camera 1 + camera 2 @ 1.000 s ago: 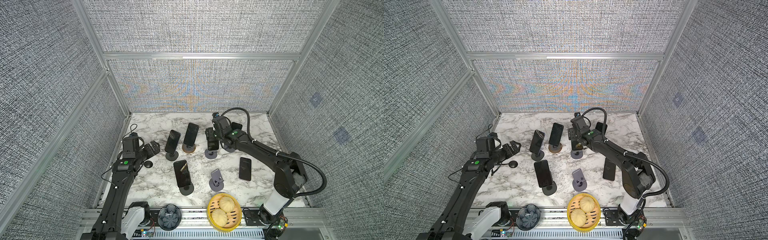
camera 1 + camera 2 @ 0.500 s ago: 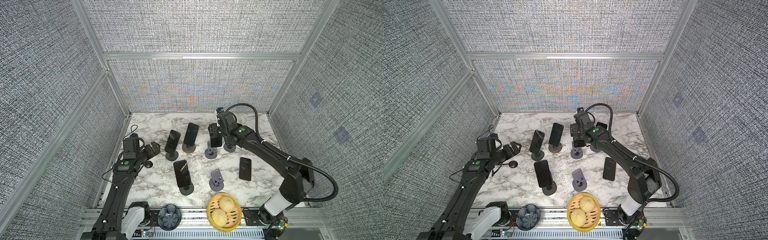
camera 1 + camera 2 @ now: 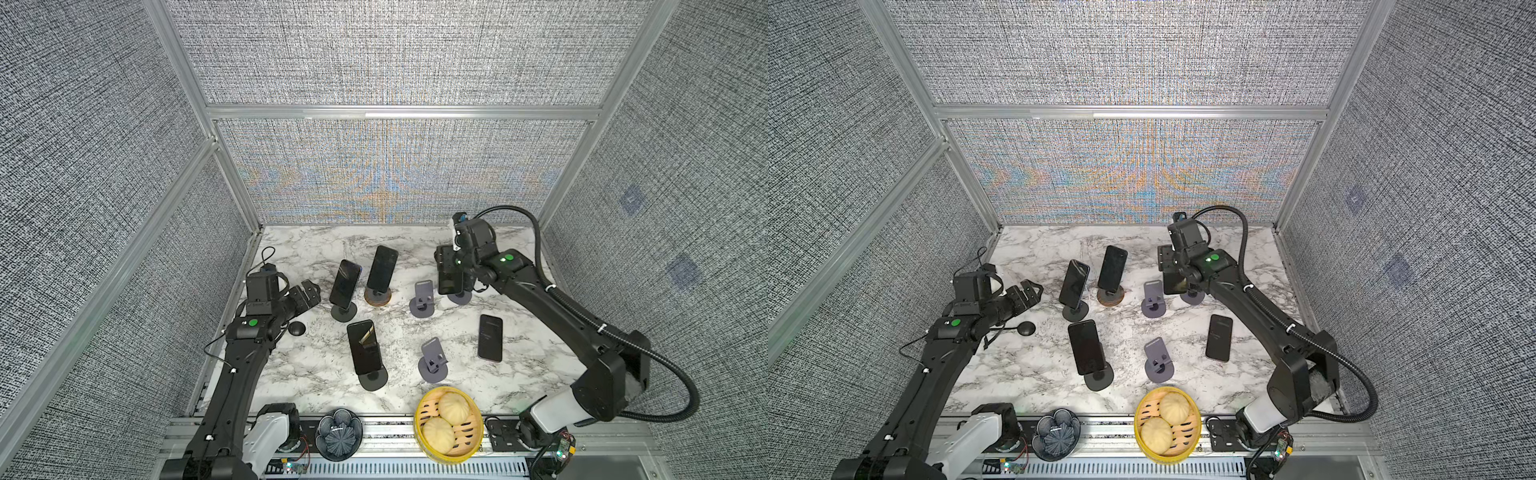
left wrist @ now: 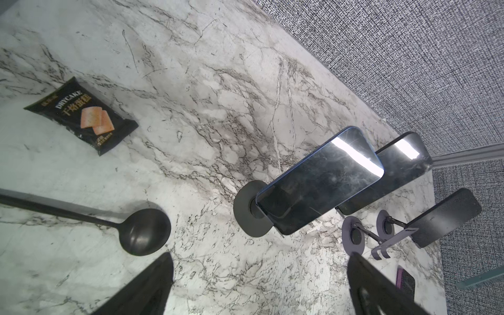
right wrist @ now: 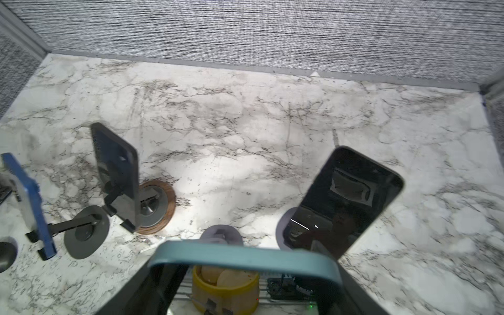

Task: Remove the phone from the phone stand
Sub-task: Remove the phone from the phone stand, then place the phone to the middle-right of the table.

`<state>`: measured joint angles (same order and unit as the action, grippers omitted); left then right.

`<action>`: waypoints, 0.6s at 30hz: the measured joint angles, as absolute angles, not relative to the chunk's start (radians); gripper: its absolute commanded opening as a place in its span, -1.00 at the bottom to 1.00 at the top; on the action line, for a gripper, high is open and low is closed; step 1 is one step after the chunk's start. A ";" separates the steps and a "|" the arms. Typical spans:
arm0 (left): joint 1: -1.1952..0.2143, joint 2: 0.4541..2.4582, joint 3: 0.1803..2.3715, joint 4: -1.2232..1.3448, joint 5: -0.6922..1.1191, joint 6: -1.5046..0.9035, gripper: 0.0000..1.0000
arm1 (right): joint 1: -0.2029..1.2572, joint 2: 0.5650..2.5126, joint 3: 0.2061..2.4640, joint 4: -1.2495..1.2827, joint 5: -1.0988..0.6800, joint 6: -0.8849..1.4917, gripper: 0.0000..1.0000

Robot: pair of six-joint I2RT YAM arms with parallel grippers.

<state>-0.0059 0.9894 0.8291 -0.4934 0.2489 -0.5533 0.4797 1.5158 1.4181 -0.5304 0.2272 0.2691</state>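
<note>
One dark-screened phone with a teal rim (image 5: 245, 257) hangs pinched by its long edges in the right gripper (image 3: 448, 266), right of centre in both top views. It is clear of the bare lavender plastic stand (image 3: 422, 300) just to its left and overlaps a second lavender base (image 3: 460, 297), whose own black phone (image 5: 346, 201) shows in the right wrist view.

Left of centre, three more dark phones lean on stands: a blue-edged phone (image 3: 345, 282), a phone on a wood-rimmed disc (image 3: 382, 269) and a lower phone (image 3: 365, 347). A flat-lying phone (image 3: 490, 337) rests on the marble tabletop (image 3: 316, 374) beside another empty lavender stand (image 3: 432, 361).

At far left the left gripper (image 3: 309, 291) hovers with jaws spread wide near a black ladle (image 4: 144, 231). The black snack packet (image 4: 81, 117) reads "DRYCAKE" over Chinese characters. A yellow bamboo steamer (image 3: 451, 458) with two pale buns sits at the bottom edge.
</note>
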 measured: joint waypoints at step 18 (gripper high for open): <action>-0.006 1.025 0.913 -0.505 0.265 -0.520 0.99 | 0.062 1.421 1.293 -0.564 0.155 0.257 0.41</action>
<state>-0.0059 1.0252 0.9127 -0.5049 0.2646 -0.5198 0.0620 1.4208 1.2926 -0.5636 0.1551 0.2565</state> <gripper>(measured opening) 0.993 0.733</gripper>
